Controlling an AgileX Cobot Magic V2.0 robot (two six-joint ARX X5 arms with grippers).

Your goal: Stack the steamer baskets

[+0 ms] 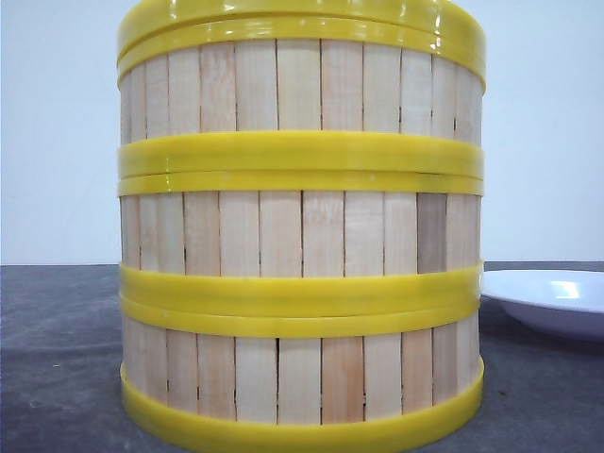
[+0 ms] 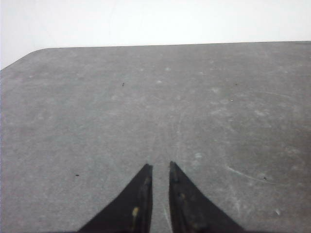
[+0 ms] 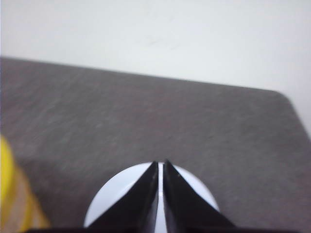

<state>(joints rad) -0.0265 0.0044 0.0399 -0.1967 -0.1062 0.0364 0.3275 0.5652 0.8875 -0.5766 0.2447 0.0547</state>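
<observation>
Steamer baskets [image 1: 300,236]: pale slats, yellow rims; white plate [image 1: 552,297].

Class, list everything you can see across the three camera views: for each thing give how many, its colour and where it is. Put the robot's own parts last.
steamer baskets: three, light wooden slats with yellow rims, stacked in one column on the table, filling the front view.
lid rim: one, yellow, a further band on top of the stack; its top is cut off by the frame.
white plate: one, white, on the table to the right of the stack, apart from it.
table: one, dark grey, under everything.
wall: one, white, behind the table.
left hand: one, black fingers nearly together, holding nothing, over bare table.
right hand: one, black fingers closed, holding nothing, above the plate.
</observation>
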